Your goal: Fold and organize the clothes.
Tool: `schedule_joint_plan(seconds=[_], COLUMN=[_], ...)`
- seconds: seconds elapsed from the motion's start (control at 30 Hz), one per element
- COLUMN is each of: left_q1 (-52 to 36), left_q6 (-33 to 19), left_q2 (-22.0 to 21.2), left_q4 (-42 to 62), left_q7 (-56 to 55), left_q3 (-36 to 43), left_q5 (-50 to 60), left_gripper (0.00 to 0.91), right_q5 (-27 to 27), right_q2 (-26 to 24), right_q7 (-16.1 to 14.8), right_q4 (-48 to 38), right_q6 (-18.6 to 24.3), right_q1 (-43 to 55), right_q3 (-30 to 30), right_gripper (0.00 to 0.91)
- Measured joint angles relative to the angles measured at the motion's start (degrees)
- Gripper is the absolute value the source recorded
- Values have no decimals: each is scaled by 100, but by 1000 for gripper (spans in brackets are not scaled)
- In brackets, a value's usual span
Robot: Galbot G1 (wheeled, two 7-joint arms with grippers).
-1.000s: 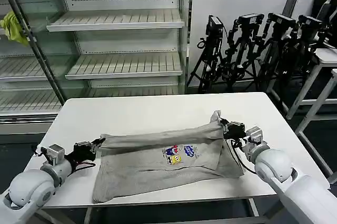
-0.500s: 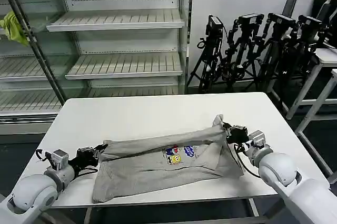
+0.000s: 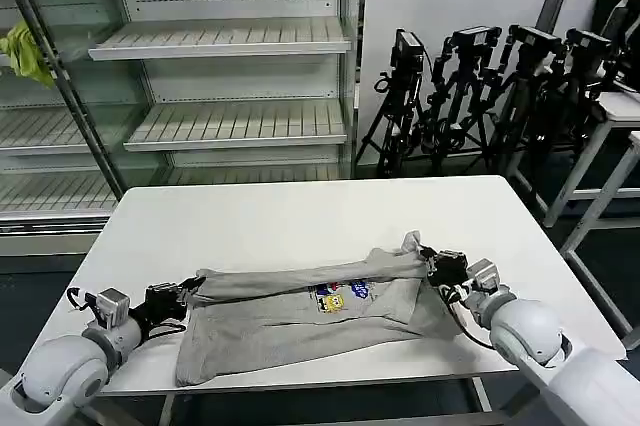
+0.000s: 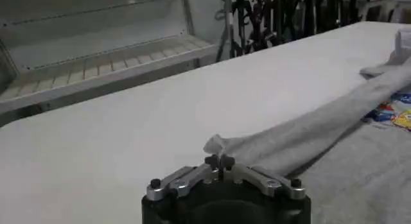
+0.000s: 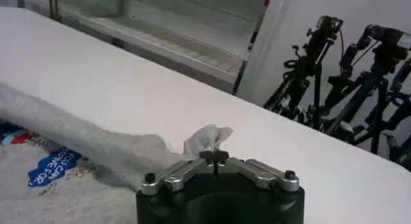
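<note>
A light grey short-sleeved shirt (image 3: pixel 300 321) with a small multicoloured cartoon print (image 3: pixel 336 295) lies near the front of the white table (image 3: pixel 290 216). Its far edge is gathered into a taut roll stretched between my two grippers. My left gripper (image 3: pixel 186 293) is shut on the shirt's left corner (image 4: pixel 218 144), low over the table. At the other end, my right gripper (image 3: pixel 425 260) is shut on the right corner, where a tuft of cloth (image 5: pixel 207 137) sticks up past the fingertips. The print also shows in the right wrist view (image 5: pixel 52 167).
Empty metal shelving (image 3: pixel 220 41) stands behind the table, with a yellow-green cloth (image 3: pixel 25 51) hanging at its left. Black camera tripods (image 3: pixel 480 86) crowd the back right. A second white table (image 3: pixel 625 111) sits at the far right. The table's far half is bare.
Both grippers have pulled the shirt's held edge toward me and lowered it; the raised fold has dropped closer to the cloth below.
</note>
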Motion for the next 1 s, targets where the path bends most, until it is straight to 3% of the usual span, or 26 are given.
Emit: schedule_joint_plan(seconds=[0.43, 0.53, 0.63, 0.67, 0.7, 0.73, 0.8, 0.83, 0.93, 1.0], left_q1=[284, 403, 547, 592, 642, 700, 793, 848, 972, 1047], left_q6=[-100, -141, -165, -171, -172, -172, -173, -173, -166, -151], left_q2=[0, -6, -7, -9, -9, -14, -12, -13, -16, -27], left_q4=[-120, -180, -245, -266, -289, -315, -367, -398, -461, -498], left_q7=[-7, -8, -7, -7, -6, -8, -12, -16, -23, -24], left_q3=[-154, -211, -269, -291, -307, -327, -363, -382, -417, -430], left_q5=[103, 144, 193, 212, 225, 243, 269, 278, 318, 342], left_gripper=[40, 81, 131, 131, 131, 141, 353, 705, 897, 907], right_q5=[-271, -337, -405, -429, -451, -470, -516, -536, -585, -616], right_q2=[-43, -59, -69, -82, -94, -104, -128, -140, -164, -175], right_q7=[-69, -84, -83, -79, -76, -76, -76, -80, -82, -86], right_q4=[51, 83, 127, 146, 163, 180, 215, 234, 286, 332], right_q6=[23, 22, 21, 18, 17, 17, 11, 11, 12, 14], right_q1=[-227, -285, -356, -386, -412, -435, -493, -524, -609, -677], right_q3=[94, 117, 153, 170, 185, 201, 235, 255, 321, 377], right_gripper=[0, 30, 433, 524, 877, 907, 907, 907, 907, 907])
